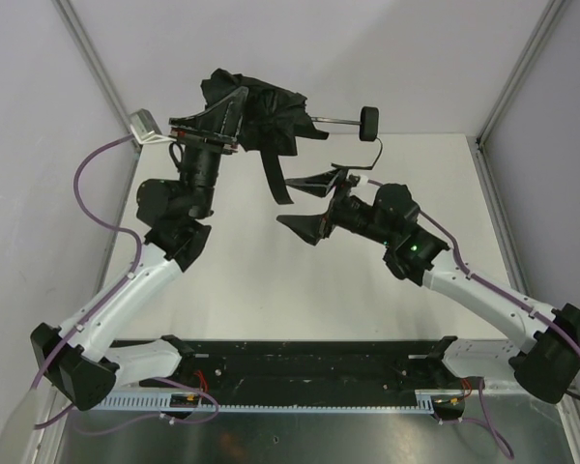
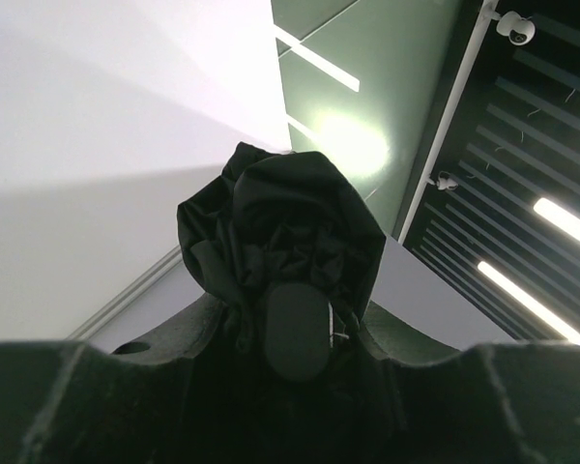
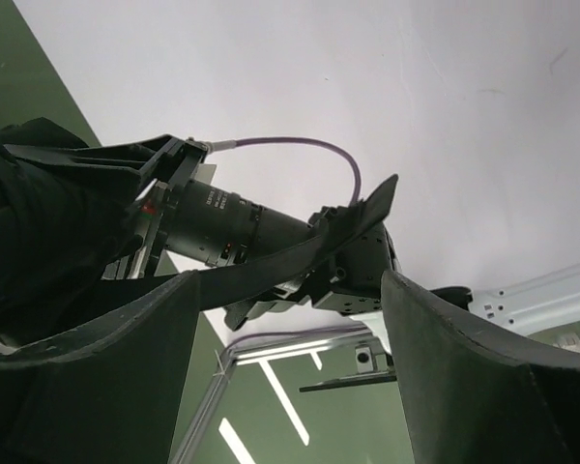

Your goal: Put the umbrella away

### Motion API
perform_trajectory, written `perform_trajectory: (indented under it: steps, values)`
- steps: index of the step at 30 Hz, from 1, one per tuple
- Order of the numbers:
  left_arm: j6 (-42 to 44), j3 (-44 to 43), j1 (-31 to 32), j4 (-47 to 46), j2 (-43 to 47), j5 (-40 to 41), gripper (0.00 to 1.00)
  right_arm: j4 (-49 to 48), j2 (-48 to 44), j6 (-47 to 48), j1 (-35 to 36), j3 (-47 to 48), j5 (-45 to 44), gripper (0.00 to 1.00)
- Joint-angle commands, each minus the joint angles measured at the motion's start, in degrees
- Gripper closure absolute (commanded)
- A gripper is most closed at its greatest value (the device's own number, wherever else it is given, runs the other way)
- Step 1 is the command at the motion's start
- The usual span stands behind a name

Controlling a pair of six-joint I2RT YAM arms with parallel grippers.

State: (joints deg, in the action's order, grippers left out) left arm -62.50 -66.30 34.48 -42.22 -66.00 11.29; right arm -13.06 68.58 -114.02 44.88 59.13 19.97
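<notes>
Umbrella (image 1: 256, 108) up in the air above the far part of the table (image 1: 271, 290), not yet bound. Its crumpled black canopy is clamped in the left gripper (image 1: 222, 118), whose jaws press onto the bunched fabric. The handle (image 1: 369, 123) sticks out to the right on its shaft, with the wrist cord (image 1: 375, 155) dangling below it. The closure tab (image 1: 272, 179) hangs loose from the bundle, and the right gripper (image 1: 309, 203) sits just beside it with its jaws spread. In the right wrist view the tab runs across the gap between the fingers (image 3: 87, 377), seemingly pinched by neither. The step in hand looks to be catching that tab so it can be wrapped round the canopy. To do it well, the right gripper should close only once the tab lies deep between the pads. It should take the tab nearer its free end than its root, so there is enough length to pull round. The left gripper should hold the umbrella steady and not loosen, or the folds would likely spill out. A flat, limp strap can slide sideways out of a closing pinch, so a slow, square closure is wise, with the dangling cord clear of the bite.
</notes>
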Motion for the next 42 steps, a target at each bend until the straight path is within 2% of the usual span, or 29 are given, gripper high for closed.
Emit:
perform_trajectory:
  steps: [1, 3, 8, 9, 11, 13, 17, 19, 21, 23, 26, 28, 32, 37, 42]
  values:
    - [-0.4, 0.0, -0.1, -5.9, 0.3, -0.7, 1.0, -6.5, 1.5, -25.3, -0.1, -0.3, -1.8, 0.23]
    - [-0.7, 0.2, -0.1, -6.1, 0.1, -0.8, 1.0, -7.8, 2.3, -25.6, -0.1, -0.3, -2.1, 0.3]
    - [-2.6, 0.6, -0.2, -6.4, -0.2, -1.0, 1.0, -12.9, 4.2, -25.6, -0.3, -1.1, -3.8, 0.55]
    - [-3.5, 0.9, -0.1, -6.4, -0.3, -1.0, 1.0, -15.2, 4.7, -24.7, -0.6, -1.4, -4.0, 0.61]
    - [-6.6, 1.8, -0.2, -6.4, -0.3, -1.3, 1.0, -20.9, 6.5, -21.3, -2.1, -1.6, -3.2, 0.86]
    - [-11.8, 2.9, -0.7, -6.4, -0.3, -2.6, 1.0, -27.6, 9.2, -16.6, -4.7, -1.5, -0.1, 0.97]
    - [-21.3, 4.4, -1.1, -4.1, 0.2, -7.5, 1.0, -33.8, 13.0, -2.8, -10.3, -1.4, 6.2, 1.0]
    - [-24.4, 5.3, -1.1, -1.2, 1.5, -10.2, 1.0, -33.4, 13.7, 5.9, -13.2, -1.4, 8.1, 1.0]
    - [-26.6, 6.6, -1.3, 2.9, 3.3, -13.4, 1.0, -37.8, 15.2, 14.2, -15.4, -1.4, 11.1, 1.0]
    - [-29.6, 9.3, -1.4, 5.4, 5.2, -15.6, 1.0, -46.9, 18.2, 17.6, -17.4, -1.3, 16.1, 1.0]
    - [-32.4, 13.5, -1.4, 9.6, 7.6, -19.6, 1.0, -60.5, 21.7, 17.6, -19.3, -1.0, 22.2, 1.0]
    - [-32.0, 15.7, -1.4, 14.4, 9.5, -21.5, 1.0, -63.1, 22.6, 19.5, -19.8, -0.4, 25.4, 1.0]
    - [-26.9, 17.1, -1.3, 29.3, 13.0, -23.0, 1.0, -55.8, 20.0, 29.9, -20.9, -0.3, 29.1, 1.0]
    - [-19.0, 21.4, -1.2, 42.2, 15.4, -23.4, 1.0, -35.2, 12.7, 50.2, -19.9, -0.5, 30.0, 1.0]
    - [-16.6, 28.6, -1.2, 47.9, 15.8, -22.8, 1.0, -24.9, 7.2, 59.6, -15.6, -0.7, 26.2, 1.0]
